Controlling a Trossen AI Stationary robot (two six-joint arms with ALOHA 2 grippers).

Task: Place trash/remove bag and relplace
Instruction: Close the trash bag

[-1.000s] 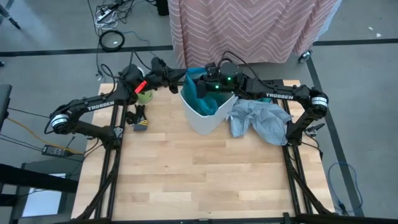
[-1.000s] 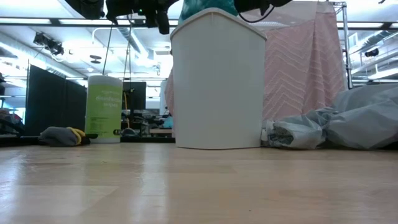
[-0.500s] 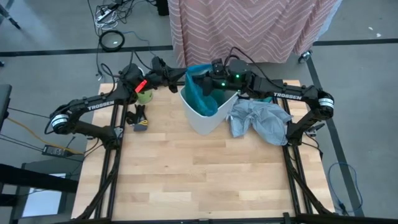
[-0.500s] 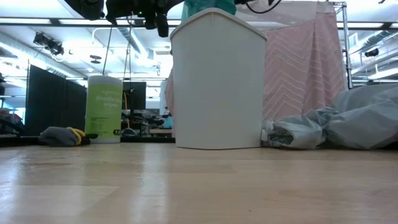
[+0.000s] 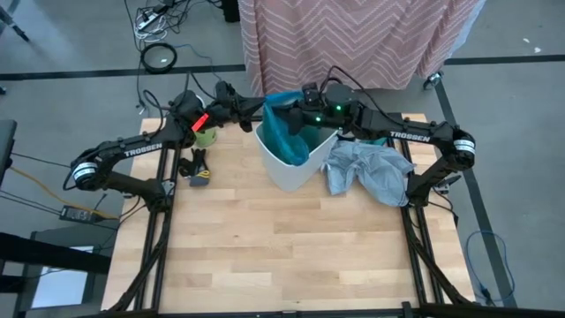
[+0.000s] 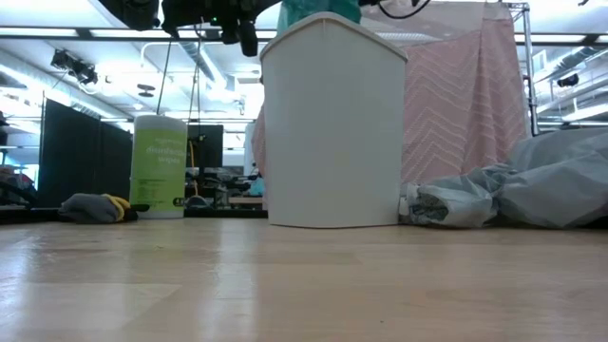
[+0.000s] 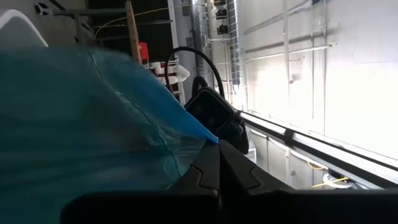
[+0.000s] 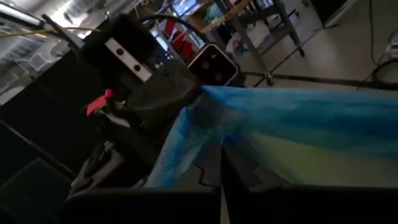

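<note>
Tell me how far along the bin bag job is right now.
Done: a grey bag lies on the table beside the white bin. In hand: both grippers, left and right, are shut on the teal bag, stretching it above the bin's mouth. Left: seating the liner over the rim. No trash is visible in these views.

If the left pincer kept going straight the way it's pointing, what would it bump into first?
Probably the right pincer. The left pincer, shut on the teal bag, points across the white bin toward it. Depth is hard to judge, so they might pass.
</note>
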